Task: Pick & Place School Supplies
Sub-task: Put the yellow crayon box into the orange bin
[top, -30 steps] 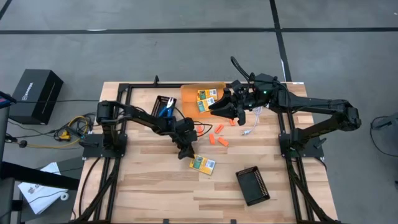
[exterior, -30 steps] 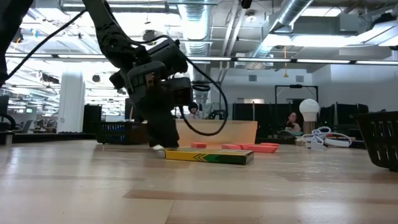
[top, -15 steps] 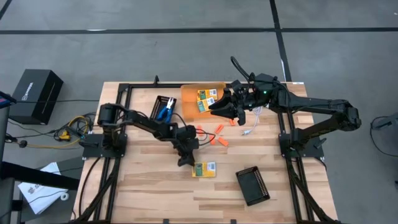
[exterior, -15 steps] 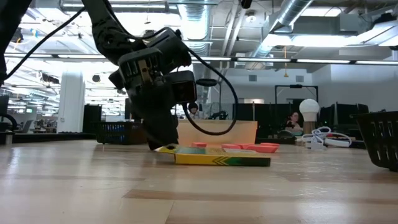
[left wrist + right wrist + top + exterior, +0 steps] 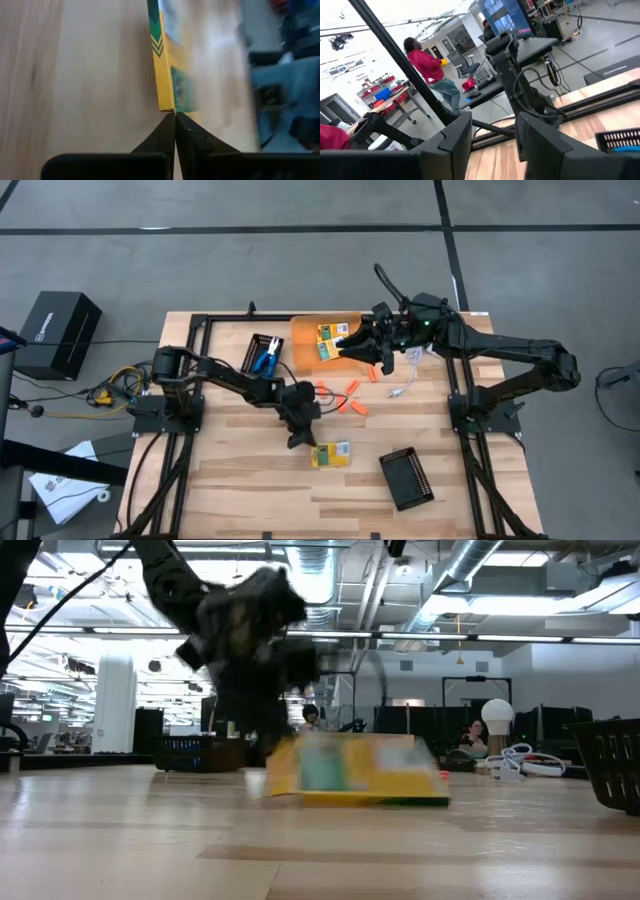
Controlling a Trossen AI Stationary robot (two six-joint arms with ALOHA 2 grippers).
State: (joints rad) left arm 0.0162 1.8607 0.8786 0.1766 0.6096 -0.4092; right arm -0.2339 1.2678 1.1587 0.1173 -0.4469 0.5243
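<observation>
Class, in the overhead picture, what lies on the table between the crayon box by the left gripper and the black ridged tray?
Nothing: bare wood separates the crayon box from the black ridged tray, seen in the high view.

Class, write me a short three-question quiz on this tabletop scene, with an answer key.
1. True or false: the left gripper is shut at the corner of a crayon box.
2. Which arm reaches over the orange tray? A) left B) right C) neither
3. Fill in: in the high view, the blue-handled pliers lie in a black ____.

Key: 1 true. 2 B; the right gripper hangs there. 3 tray.
</observation>
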